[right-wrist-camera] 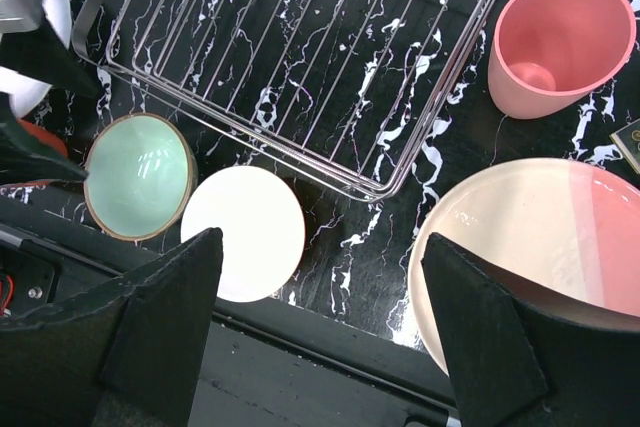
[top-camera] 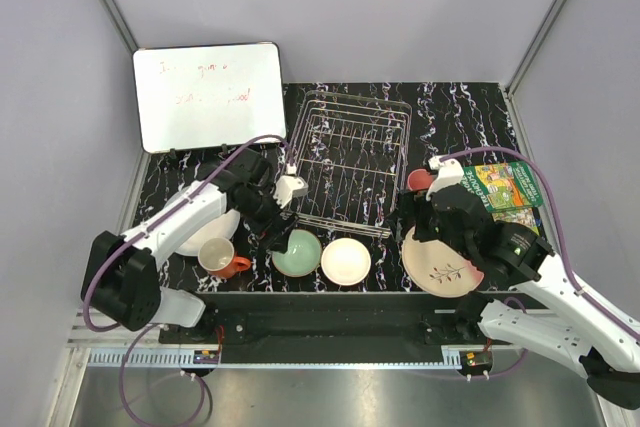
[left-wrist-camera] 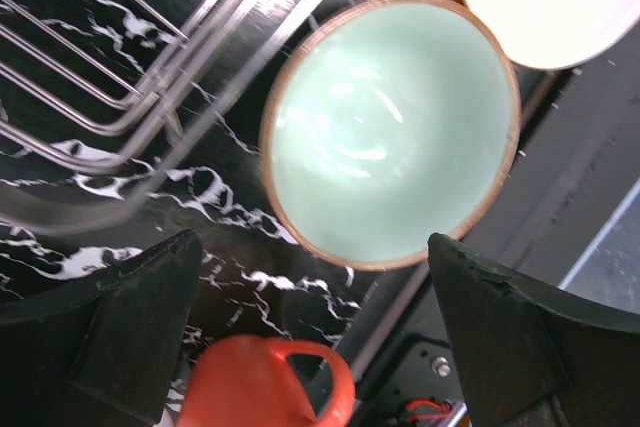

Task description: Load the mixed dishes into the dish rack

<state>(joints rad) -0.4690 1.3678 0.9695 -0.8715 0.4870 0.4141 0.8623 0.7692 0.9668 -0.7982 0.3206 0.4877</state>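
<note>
Nearest, in front of the rack [top-camera: 350,162], dishes line the near edge of the desk [top-camera: 450,107]. The mug [top-camera: 220,258] and the white plate [top-camera: 205,237], half under the left arm, lie out past the rack's near-left corner. The mint bowl [top-camera: 297,253] sits right before that corner, with the cream bowl [top-camera: 346,261] just beside it. The pink plate [top-camera: 440,267] lies off the near-right corner, with a bare strip of desk between it and the cream bowl.

The left end effector [left-wrist-camera: 312,240] hangs over the mint bowl, jaws spread wide, holding nothing. The right end effector [right-wrist-camera: 322,239] hangs over that bare strip, also wide apart and empty.

All six dishes lie outside the rack. The cup [top-camera: 420,180] stands upright just off the rack's right side, the book [top-camera: 510,187] beyond it. The whiteboard [top-camera: 208,95] stands off the far-left corner.
</note>
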